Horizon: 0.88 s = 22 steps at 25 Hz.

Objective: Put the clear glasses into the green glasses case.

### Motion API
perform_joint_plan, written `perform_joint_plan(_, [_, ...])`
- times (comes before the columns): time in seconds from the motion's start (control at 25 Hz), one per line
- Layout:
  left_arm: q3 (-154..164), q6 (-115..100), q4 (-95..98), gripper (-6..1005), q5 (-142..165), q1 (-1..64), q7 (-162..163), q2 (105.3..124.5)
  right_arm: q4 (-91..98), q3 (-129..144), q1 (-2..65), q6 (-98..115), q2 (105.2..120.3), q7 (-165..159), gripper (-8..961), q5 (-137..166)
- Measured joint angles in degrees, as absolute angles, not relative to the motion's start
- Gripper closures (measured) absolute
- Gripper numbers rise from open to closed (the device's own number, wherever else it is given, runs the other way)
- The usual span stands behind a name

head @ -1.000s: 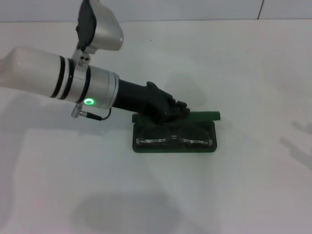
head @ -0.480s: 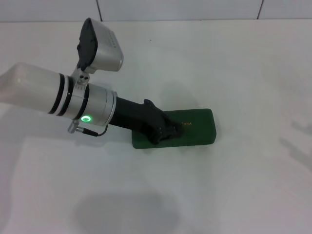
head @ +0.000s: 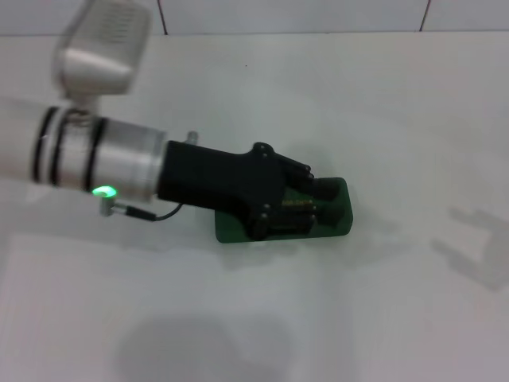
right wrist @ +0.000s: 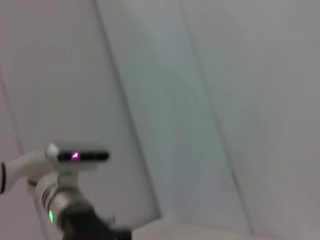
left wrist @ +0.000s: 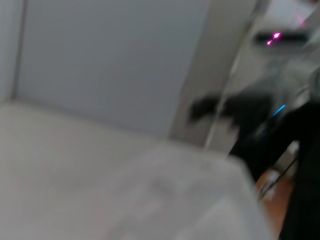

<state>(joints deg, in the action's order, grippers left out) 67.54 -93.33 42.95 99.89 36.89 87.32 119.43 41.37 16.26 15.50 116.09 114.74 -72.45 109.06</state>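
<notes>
The green glasses case (head: 337, 220) lies shut on the white table, just right of the middle of the head view. Gold lettering shows on its lid. The clear glasses are hidden. My left gripper (head: 307, 199) hovers over the left half of the lid, barely open, with one black finger (head: 312, 177) at the case's far edge and the other near its front edge. It holds nothing. The right gripper is out of view.
The white table (head: 382, 318) runs back to a tiled wall (head: 318, 14). A shadow (head: 469, 243) falls on the table at the right. The right wrist view shows my left arm (right wrist: 65, 205) far off against a wall.
The case was open with the glasses inside one second ago, then its lid came down. Since then my left wrist has rotated and the gripper has shifted right over the lid.
</notes>
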Motion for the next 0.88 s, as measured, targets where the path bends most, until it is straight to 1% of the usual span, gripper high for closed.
perform_joint_plan(0.08, [67.43,-97.86,44.65,772,94.88,34.14,85.59,118.89,41.18,19.5,16.4,115.62,115.13,-71.73,375,109.91])
perform_joint_plan(0.16, [67.17,-101.39,45.45,706,90.1,31.71,85.13,117.91,40.43,22.74,17.2,115.06,115.28,-71.62,373,109.93])
perform_joint_plan(0.2, [66.69,-102.39,45.57,673,88.63,30.85,85.69,117.31,39.81,24.23,17.75,114.9,115.32,-71.41,350,109.89])
perform_joint_plan(0.4, [63.31,-106.24,45.05,440,87.42,28.13,88.22,114.93,34.7,30.33,22.0,114.76,115.7,-68.72,232,109.5])
perform_joint_plan(0.44, [63.31,-106.24,45.05,426,87.42,28.13,88.22,114.93,34.18,30.52,22.36,114.78,115.71,-68.53,216,109.45])
perform_joint_plan(0.48, [63.05,-108.1,45.0,412,87.48,27.04,88.43,114.2,32.89,30.98,23.35,114.89,115.77,-68.02,201,109.33])
perform_joint_plan(0.64, [63.06,-110.69,44.92,357,88.0,26.18,88.62,113.42,28.53,32.43,26.98,115.23,116.0,-66.09,138,109.2])
perform_joint_plan(0.84, [63.04,-111.67,44.8,287,88.92,25.05,89.33,111.66,23.65,33.12,30.48,115.47,116.18,-62.87,142,109.12])
perform_joint_plan(0.88, [63.02,-111.74,44.77,287,88.98,24.85,89.32,111.35,22.78,33.28,31.07,115.47,116.18,-62.34,142,109.06])
